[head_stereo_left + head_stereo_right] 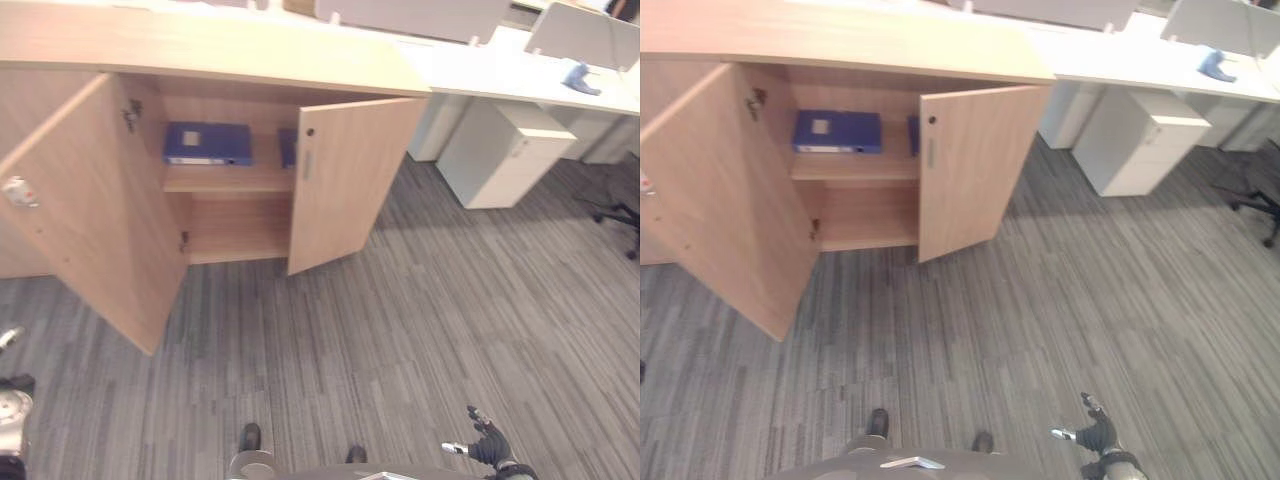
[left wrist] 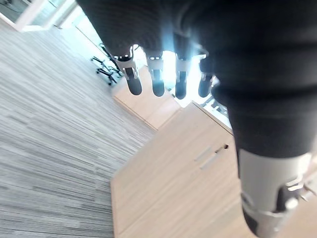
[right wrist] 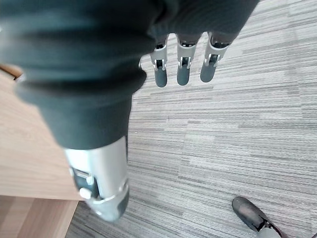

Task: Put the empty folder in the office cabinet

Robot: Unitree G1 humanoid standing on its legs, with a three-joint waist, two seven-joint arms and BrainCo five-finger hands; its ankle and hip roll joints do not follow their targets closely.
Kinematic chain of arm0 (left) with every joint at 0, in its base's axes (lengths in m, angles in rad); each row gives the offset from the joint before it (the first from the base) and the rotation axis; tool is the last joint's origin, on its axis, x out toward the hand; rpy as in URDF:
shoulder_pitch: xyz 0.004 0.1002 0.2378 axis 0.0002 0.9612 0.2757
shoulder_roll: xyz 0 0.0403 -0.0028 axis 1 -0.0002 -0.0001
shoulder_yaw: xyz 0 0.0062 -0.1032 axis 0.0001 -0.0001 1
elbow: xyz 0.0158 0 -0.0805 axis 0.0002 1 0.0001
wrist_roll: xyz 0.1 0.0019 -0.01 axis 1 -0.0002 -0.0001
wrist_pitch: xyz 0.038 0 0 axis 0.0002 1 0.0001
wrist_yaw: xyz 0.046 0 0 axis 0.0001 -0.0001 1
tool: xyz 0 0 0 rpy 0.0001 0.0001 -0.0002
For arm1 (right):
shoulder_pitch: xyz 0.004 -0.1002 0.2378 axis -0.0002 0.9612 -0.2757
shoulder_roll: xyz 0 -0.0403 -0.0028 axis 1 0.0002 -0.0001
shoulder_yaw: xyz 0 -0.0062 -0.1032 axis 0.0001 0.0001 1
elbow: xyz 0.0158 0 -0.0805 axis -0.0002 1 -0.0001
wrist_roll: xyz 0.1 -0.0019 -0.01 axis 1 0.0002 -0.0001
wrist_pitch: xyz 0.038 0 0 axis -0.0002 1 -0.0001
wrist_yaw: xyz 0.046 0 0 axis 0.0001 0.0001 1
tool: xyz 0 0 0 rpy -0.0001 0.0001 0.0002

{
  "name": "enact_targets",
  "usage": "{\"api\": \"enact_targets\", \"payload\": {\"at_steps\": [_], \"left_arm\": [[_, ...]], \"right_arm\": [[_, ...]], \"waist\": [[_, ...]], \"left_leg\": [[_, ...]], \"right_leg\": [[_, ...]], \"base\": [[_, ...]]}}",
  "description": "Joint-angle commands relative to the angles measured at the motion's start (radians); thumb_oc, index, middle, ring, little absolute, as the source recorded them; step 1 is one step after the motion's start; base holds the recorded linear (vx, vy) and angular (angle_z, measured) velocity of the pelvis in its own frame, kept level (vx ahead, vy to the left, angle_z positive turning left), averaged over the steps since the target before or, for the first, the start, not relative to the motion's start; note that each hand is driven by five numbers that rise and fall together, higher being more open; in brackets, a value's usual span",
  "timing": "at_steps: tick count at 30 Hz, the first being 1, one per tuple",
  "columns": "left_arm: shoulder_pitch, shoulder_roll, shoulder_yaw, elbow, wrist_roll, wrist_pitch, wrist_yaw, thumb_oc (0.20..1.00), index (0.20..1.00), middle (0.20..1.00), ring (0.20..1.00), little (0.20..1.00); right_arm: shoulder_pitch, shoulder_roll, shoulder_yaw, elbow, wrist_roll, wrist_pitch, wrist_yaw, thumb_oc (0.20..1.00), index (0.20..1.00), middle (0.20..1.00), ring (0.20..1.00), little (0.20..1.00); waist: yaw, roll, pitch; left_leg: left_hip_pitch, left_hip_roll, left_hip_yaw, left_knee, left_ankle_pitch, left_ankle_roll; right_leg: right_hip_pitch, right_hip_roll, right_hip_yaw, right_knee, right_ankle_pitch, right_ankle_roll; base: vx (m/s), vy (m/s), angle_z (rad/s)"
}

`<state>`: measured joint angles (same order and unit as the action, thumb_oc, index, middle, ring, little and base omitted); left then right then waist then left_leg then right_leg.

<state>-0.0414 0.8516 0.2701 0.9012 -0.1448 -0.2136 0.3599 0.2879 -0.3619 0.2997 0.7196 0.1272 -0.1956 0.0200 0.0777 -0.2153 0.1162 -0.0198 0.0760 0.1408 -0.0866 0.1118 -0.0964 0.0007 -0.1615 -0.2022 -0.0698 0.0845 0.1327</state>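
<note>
The wooden office cabinet (image 1: 230, 60) stands with both doors swung out. A blue folder (image 1: 207, 143) lies flat on its upper shelf (image 1: 225, 180). A second blue folder (image 1: 287, 147) peeks out from behind the right door (image 1: 345, 180). My right hand (image 1: 488, 443) hangs low at the lower right over the carpet, far from the cabinet. In the right wrist view its fingers (image 3: 181, 69) are straight and hold nothing. In the left wrist view my left hand's fingers (image 2: 157, 82) are also straight and empty, pointing towards a wooden cabinet front (image 2: 188, 168).
The left door (image 1: 90, 200) reaches far out over the grey carpet. To the right, a white drawer unit (image 1: 505, 150) stands under a white desk (image 1: 520, 75) with a small blue object (image 1: 580, 78) on top. An office chair base (image 1: 620, 215) is at the far right.
</note>
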Motion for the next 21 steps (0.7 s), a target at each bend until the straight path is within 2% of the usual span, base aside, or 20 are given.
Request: {"api": "enact_targets", "payload": {"at_steps": [1, 5, 6, 7, 10, 11, 13, 17, 21], "left_arm": [[-0.072, 0.102, -0.006, 0.066, 0.049, -0.036, 0.009, 1.0, 1.0, 1.0, 1.0, 1.0], [-0.227, 0.248, -0.064, 0.131, 0.079, -0.012, 0.019, 1.0, 1.0, 1.0, 1.0, 1.0], [-0.234, 0.25, -0.07, 0.135, 0.079, -0.013, 0.019, 1.0, 1.0, 1.0, 1.0, 1.0], [-0.299, 0.292, -0.095, 0.168, 0.093, -0.002, 0.038, 1.0, 1.0, 1.0, 1.0, 1.0], [-0.337, 0.311, -0.118, 0.191, 0.098, 0.003, 0.044, 1.0, 1.0, 1.0, 1.0, 1.0], [-0.424, 0.352, -0.159, 0.24, 0.1, 0.014, 0.057, 1.0, 1.0, 1.0, 1.0, 1.0], [-0.517, 0.385, -0.229, 0.272, 0.113, 0.023, 0.055, 1.0, 1.0, 1.0, 1.0, 1.0], [-0.63, 0.375, -0.331, 0.31, 0.124, 0.032, 0.048, 1.0, 1.0, 1.0, 1.0, 1.0], [-0.638, 0.329, -0.354, 0.306, 0.123, 0.034, 0.041, 1.0, 1.0, 1.0, 1.0, 1.0]], "right_arm": [[-0.074, -0.034, -0.025, -0.011, -0.031, -0.021, -0.015, 1.0, 1.0, 1.0, 1.0, 1.0], [-0.085, -0.023, 0.003, 0.006, -0.032, -0.018, -0.023, 1.0, 1.0, 1.0, 1.0, 1.0], [-0.085, -0.02, 0.001, 0.007, -0.032, -0.018, -0.023, 1.0, 1.0, 1.0, 1.0, 1.0], [-0.093, -0.019, 0.021, 0.004, -0.029, -0.019, -0.026, 1.0, 1.0, 1.0, 1.0, 1.0], [-0.091, -0.016, 0.024, 0.002, -0.027, -0.02, -0.029, 1.0, 1.0, 1.0, 1.0, 1.0], [-0.085, -0.012, 0.03, 0.003, -0.023, -0.021, -0.036, 1.0, 1.0, 1.0, 1.0, 1.0], [-0.082, -0.003, 0.045, 0.021, -0.019, -0.022, -0.044, 1.0, 1.0, 1.0, 1.0, 1.0], [-0.077, 0.016, 0.056, 0.037, -0.013, -0.022, -0.044, 1.0, 1.0, 1.0, 1.0, 1.0], [-0.068, 0.023, 0.057, 0.032, -0.011, -0.021, -0.041, 1.0, 1.0, 1.0, 1.0, 1.0]], "waist": [[0.011, 0.02, 0.042], [-0.013, -0.034, 0.081], [-0.008, -0.036, 0.083], [-0.025, -0.059, 0.096], [-0.026, -0.07, 0.102], [-0.037, -0.092, 0.113], [-0.049, -0.111, 0.124], [-0.063, -0.121, 0.123], [-0.07, -0.124, 0.111]], "left_leg": [[0.044, -0.005, -0.02, -0.001, -0.1, 0.019], [0.049, -0.003, 0.013, -0.001, -0.115, 0.027], [0.05, -0.003, 0.015, -0.001, -0.115, 0.027], [0.049, 0.002, 0.028, -0.001, -0.119, 0.027], [0.048, 0.004, 0.035, -0.001, -0.119, 0.027], [0.044, 0.009, 0.047, -0.001, -0.122, 0.026], [0.035, 0.011, 0.051, -0.001, -0.121, 0.025], [0.013, 0.018, 0.051, 0.0, -0.117, 0.022], [0.013, 0.016, 0.054, -0.001, -0.121, 0.021]], "right_leg": [[-0.038, -0.056, 0.039, 0.061, 0.045, 0.09], [-0.073, -0.052, 0.082, 0.061, 0.087, 0.108], [-0.073, -0.052, 0.084, 0.06, 0.088, 0.108], [-0.09, -0.049, 0.102, 0.058, 0.115, 0.117], [-0.097, -0.048, 0.108, 0.056, 0.121, 0.118], [-0.115, -0.046, 0.123, 0.054, 0.139, 0.121], [-0.122, -0.047, 0.124, 0.051, 0.154, 0.123], [-0.14, -0.051, 0.121, 0.049, 0.174, 0.128], [-0.144, -0.053, 0.123, 0.048, 0.169, 0.127]], "base": [[-0.04, 0.041, -0.05], [-0.02, 0.022, -0.18], [-0.02, -0.004, -0.35], [-0.02, -0.013, -0.24], [-0.01, -0.004, -0.2], [0.0, -0.015, -0.15], [0.0, -0.045, -0.13], [0.0, -0.048, 0.01], [0.01, 0.013, 0.08]]}}
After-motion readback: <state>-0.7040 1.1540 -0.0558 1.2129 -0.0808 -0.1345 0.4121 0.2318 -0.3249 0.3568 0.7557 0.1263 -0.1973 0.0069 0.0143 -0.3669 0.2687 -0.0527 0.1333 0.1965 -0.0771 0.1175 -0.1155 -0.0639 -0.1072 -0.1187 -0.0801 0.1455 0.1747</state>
